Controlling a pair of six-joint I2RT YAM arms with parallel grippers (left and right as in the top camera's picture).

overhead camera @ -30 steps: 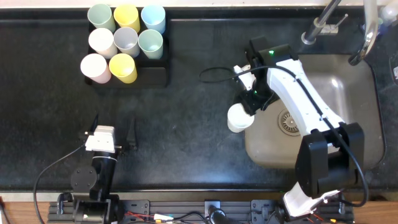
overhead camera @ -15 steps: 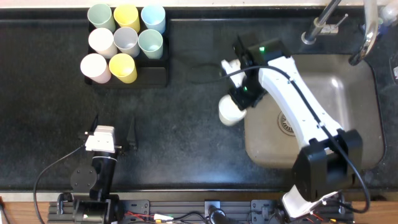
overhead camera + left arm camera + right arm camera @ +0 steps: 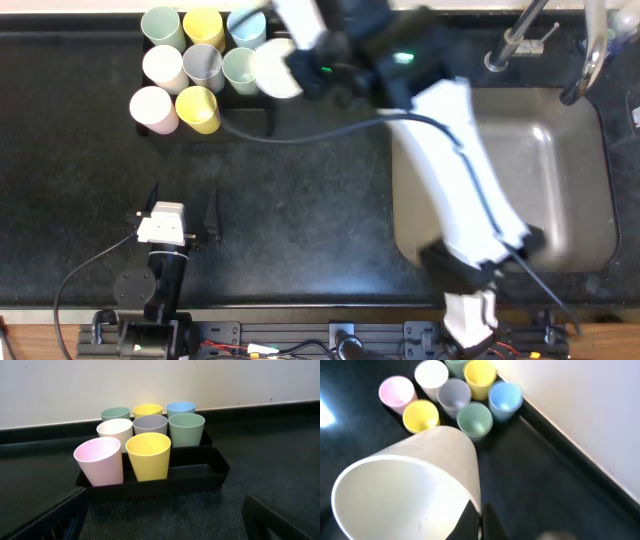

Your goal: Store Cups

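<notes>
The black bench looks much the same, but the right arm has swung away from the sink, well right of the tray, and now hangs lifted near the tray's right side. The tray holds eight cups, with one slot free at its right end, on the row nearest the arms. The white cup came along tilted, close to the green cup. The right gripper pinches its wall at the rim. I'd judge the carry nearly done, with only lowering into that slot left. The left gripper sits well in front of the tray, fingers spread.
</notes>
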